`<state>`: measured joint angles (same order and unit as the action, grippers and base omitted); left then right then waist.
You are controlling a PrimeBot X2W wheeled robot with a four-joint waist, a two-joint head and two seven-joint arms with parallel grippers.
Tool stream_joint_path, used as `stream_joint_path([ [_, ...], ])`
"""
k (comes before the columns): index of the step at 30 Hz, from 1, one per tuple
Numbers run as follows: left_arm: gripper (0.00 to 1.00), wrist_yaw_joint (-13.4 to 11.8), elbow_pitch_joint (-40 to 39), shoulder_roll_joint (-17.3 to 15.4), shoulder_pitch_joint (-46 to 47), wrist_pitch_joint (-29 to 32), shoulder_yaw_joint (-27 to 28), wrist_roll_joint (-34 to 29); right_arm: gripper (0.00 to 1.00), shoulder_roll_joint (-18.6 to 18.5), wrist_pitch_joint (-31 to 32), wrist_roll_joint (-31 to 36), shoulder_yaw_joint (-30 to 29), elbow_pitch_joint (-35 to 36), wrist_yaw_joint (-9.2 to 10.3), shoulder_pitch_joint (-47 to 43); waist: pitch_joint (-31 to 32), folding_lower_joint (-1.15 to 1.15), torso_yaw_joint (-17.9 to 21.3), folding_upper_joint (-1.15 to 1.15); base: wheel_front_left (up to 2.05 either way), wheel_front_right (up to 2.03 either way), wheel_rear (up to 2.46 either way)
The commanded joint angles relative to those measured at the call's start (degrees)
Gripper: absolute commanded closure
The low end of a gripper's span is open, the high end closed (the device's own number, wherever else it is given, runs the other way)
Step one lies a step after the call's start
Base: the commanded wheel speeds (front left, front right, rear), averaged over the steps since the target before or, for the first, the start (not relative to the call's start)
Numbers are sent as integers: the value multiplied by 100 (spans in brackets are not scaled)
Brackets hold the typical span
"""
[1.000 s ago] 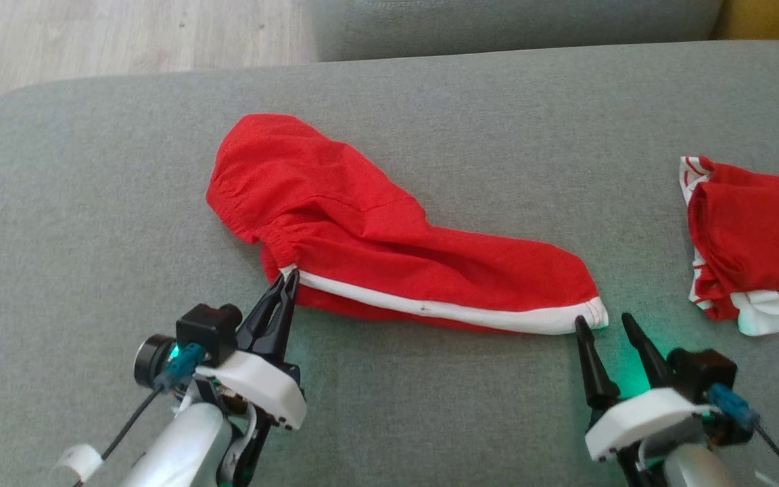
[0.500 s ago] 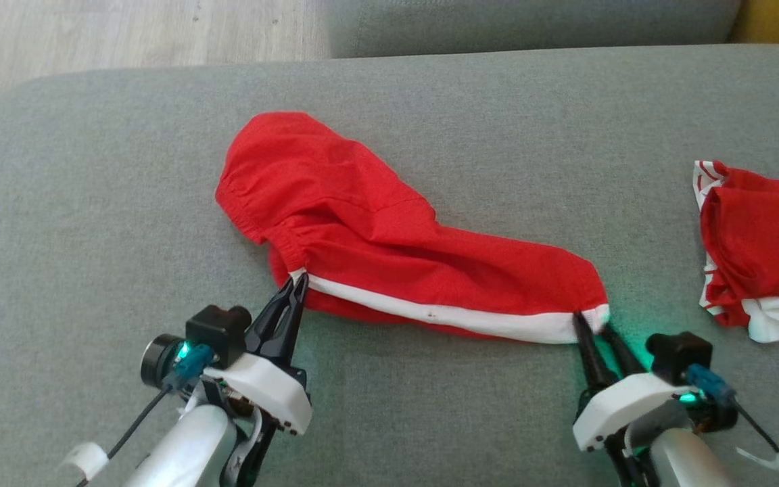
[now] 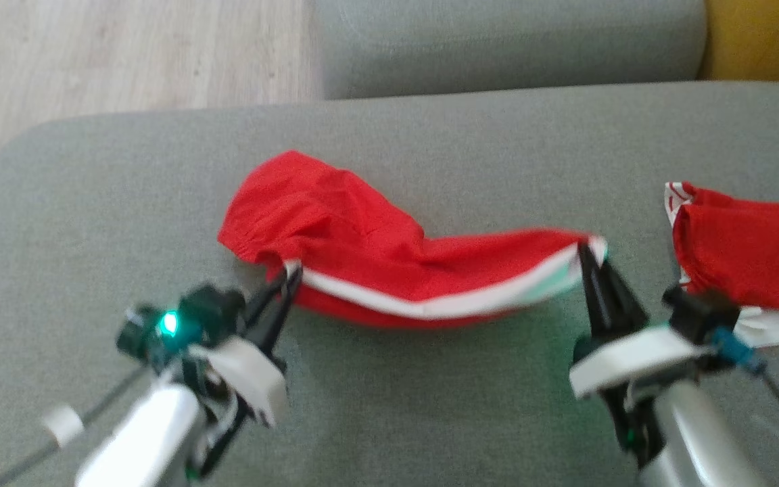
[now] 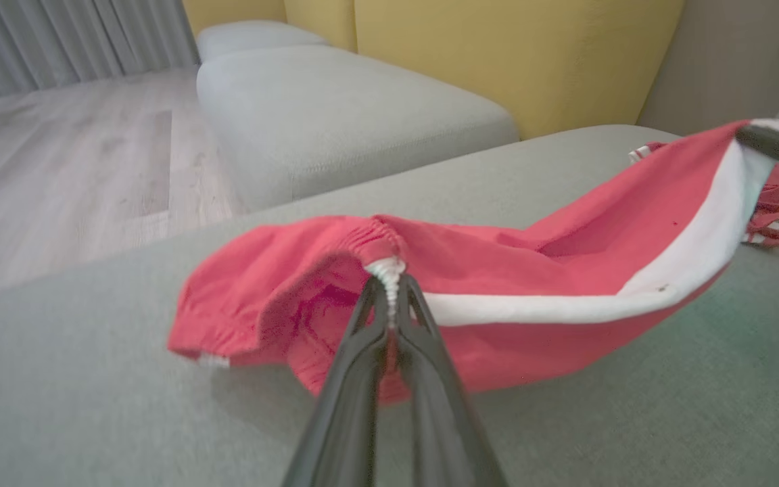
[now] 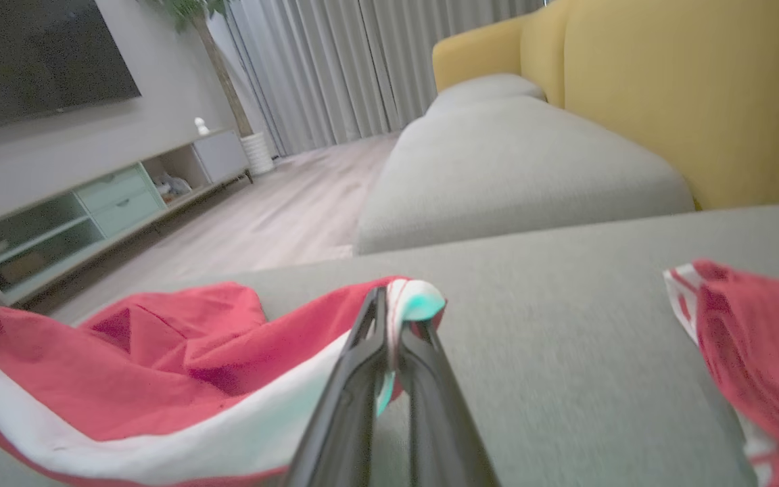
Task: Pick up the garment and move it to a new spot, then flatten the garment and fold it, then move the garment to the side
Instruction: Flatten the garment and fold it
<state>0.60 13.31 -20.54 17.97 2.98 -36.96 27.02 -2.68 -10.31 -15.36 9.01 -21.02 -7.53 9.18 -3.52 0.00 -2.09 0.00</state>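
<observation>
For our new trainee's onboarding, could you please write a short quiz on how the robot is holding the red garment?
1. True or false: the left gripper and the right gripper are both shut on the red garment, whose middle sags between them.
2. Where does the left gripper pinch it? A) at the waistband end of the white stripe; B) mid-stripe; C) at the leg hem.
3. What else lies on the grey cushion, at the robot's right?
Key: 1 true; 2 A; 3 a second red and white garment.

Red garment (image 3: pixel 356 250) with white stripe; grey cushion (image 3: pixel 430 392).
</observation>
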Motion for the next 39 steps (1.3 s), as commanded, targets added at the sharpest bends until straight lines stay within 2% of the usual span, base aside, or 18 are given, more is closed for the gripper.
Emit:
stream_joint_path([
  [1, 100, 62, -295, -245, 584, 100, 253, -74, 100, -20, 66, -72, 119, 360, 4, 437, 124, 0, -13, 0, 0, 0, 0],
  [6, 100, 374, -596, -545, 1465, 716, 283, -69, 100, -26, 580, -226, 35, 951, 4, 1001, 367, 0, -47, 0, 0, 0, 0],
  [10, 100, 559, -548, -624, 2340, 1228, 260, 75, 100, -152, 954, -346, 5, 1303, 4, 1580, 480, 0, -40, 0, 0, 0, 0],
  [13, 100, 632, -331, -557, 2960, 1477, 224, 282, 100, -273, 1139, -292, -59, 1463, 4, 2020, 560, 0, -3, 0, 0, 0, 0],
  [17, 100, 667, -101, -473, 3499, 1544, 120, 426, 100, -398, 1250, -86, -94, 1601, 4, 2413, 631, 0, 73, 0, 0, 0, 0],
  [21, 100, 680, 76, -328, 3951, 1307, 102, 560, 100, -535, 1312, 263, -220, 1874, 4, 2669, 683, 0, 149, 0, 0, 0, 0],
  [27, 100, 640, -3, -390, 3595, 960, 128, 623, 100, -619, 1614, 581, -303, 2249, 4, 2118, 670, 0, 215, 0, 0, 0, 0],
  [33, 100, 353, -846, -679, 2588, 1037, 214, 961, 100, -833, 2129, 662, -414, 2862, 4, 1396, 401, 0, 200, 0, 0, 0, 0],
  [36, 100, 291, -1041, -811, 2585, 1079, 286, 955, 100, -949, 2315, 711, -411, 3021, 4, 1488, 119, 0, 205, 0, 0, 0, 0],
  [39, 100, 290, -928, -788, 2866, 1059, 407, 989, 100, -1022, 2405, 694, -237, 2908, 4, 1913, -244, 0, 249, 0, 0, 0, 0],
])
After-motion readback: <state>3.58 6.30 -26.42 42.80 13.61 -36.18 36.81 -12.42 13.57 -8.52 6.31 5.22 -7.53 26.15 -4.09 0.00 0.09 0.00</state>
